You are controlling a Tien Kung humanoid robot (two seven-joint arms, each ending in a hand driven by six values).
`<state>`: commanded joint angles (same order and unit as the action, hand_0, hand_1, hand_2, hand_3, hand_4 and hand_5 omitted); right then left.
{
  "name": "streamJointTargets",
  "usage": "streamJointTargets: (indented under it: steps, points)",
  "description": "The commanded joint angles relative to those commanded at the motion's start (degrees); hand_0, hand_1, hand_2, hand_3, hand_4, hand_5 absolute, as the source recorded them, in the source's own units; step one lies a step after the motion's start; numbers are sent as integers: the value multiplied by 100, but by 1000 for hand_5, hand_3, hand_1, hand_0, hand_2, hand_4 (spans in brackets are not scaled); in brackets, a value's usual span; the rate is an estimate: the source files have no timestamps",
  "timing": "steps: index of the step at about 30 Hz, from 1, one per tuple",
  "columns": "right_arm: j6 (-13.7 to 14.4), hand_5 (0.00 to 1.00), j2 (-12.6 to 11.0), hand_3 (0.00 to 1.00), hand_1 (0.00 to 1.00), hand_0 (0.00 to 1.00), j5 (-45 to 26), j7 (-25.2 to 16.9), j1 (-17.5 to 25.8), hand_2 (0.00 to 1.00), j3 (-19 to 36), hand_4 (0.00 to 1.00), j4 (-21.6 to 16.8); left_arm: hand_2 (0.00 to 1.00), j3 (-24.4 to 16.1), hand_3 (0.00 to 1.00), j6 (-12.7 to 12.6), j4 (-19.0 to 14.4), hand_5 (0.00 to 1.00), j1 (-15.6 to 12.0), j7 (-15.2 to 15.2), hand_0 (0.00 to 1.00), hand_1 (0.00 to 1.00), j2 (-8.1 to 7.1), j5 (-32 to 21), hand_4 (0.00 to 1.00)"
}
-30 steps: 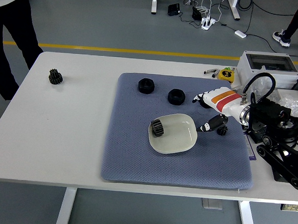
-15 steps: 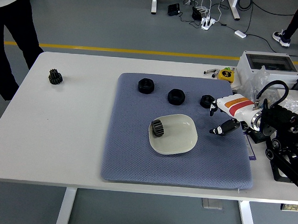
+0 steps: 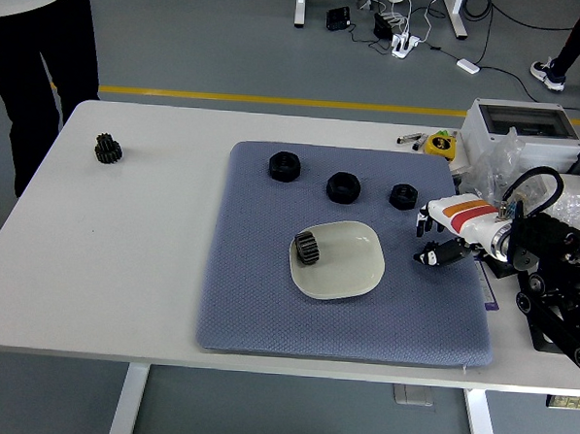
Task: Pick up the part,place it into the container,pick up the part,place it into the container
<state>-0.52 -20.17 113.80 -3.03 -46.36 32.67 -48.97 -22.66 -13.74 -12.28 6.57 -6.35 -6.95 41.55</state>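
A white dish point(image 3: 349, 267) sits in the middle of the blue-grey mat point(image 3: 257, 293) and holds one black gear point(image 3: 306, 247) at its left side. Three black ring-shaped parts lie along the mat's back: one point(image 3: 285, 165), a second point(image 3: 343, 187) and a third point(image 3: 403, 196). Another black gear point(image 3: 107, 148) stands on the bare table at the far left. My right hand point(image 3: 427, 239), white with an orange band, hovers at the mat's right edge, right of the dish, fingers relaxed and empty. The left arm does not show.
A grey box point(image 3: 523, 132) and crinkled plastic bags point(image 3: 502, 170) stand at the table's back right, with small yellow and black items point(image 3: 438, 143) beside them. A person in dark trousers point(image 3: 39, 77) stands beyond the table's far left corner.
My right hand has drawn back to the right, away from the dish, uncovering the third ring part. The person at the far left has stepped a little to the right.
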Motion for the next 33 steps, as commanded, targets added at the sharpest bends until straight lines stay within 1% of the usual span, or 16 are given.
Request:
streamJointTargets:
  steps: [2, 3, 8, 9, 14, 15, 20, 21, 26, 27, 32, 33]
  points:
    - [-5, 358, -5, 543, 520, 402, -15, -1, 8, 584, -8, 851, 30, 623, -3, 555, 2, -1, 500, -3, -2, 652, 650, 1, 5, 594]
    - [-9, 361, -8, 538, 515, 389, -24, -3, 15, 576, -13, 832, 45, 625, -6, 554, 3, -1, 500, -6, -3, 652, 650, 1, 9, 594]
    - [-23, 361, -21, 538, 515, 389, -13, -9, 64, 576, -14, 832, 48, 625, -23, 554, 13, -3, 500, -20, -15, 652, 650, 4, 48, 594]
    - [-24, 353, -22, 530, 501, 368, -10, -12, 71, 567, -14, 782, 46, 624, -25, 555, 14, -3, 500, -22, -17, 652, 650, 4, 53, 593]
    - [-54, 353, -36, 530, 501, 368, 15, -30, 105, 567, -8, 782, 56, 624, -37, 555, 18, -6, 500, -33, -25, 652, 650, 9, 78, 593]
    - [-58, 325, -39, 525, 487, 352, 20, -33, 109, 554, -8, 724, 56, 625, -38, 555, 19, -6, 500, -36, -25, 652, 652, 10, 79, 593]
    - [-54, 325, -47, 525, 487, 352, 59, -47, 125, 554, -9, 724, 57, 625, -47, 555, 25, -9, 500, -45, -31, 652, 652, 10, 104, 593]
    - [-55, 280, -48, 514, 466, 362, 71, -47, 126, 533, -9, 596, 55, 625, -49, 555, 26, -9, 499, -46, -33, 652, 650, 11, 111, 593]
    - [-43, 280, -53, 514, 466, 362, 172, -50, 117, 533, -16, 596, 41, 625, -51, 555, 28, -11, 499, -51, -35, 652, 650, 13, 118, 593]
    - [-38, 254, -54, 505, 452, 352, 191, -52, 112, 517, -19, 520, 38, 624, -52, 555, 29, -11, 499, -50, -36, 652, 650, 13, 125, 593]
    - [-73, 254, -65, 505, 452, 352, 203, -50, 99, 517, -19, 520, 28, 624, -44, 555, 29, -13, 499, -35, -32, 652, 650, 12, 118, 593]
    - [-90, 246, -69, 500, 413, 368, 189, -47, 100, 477, -17, 509, 22, 624, -36, 555, 28, -12, 499, -33, -28, 652, 651, 12, 107, 593]
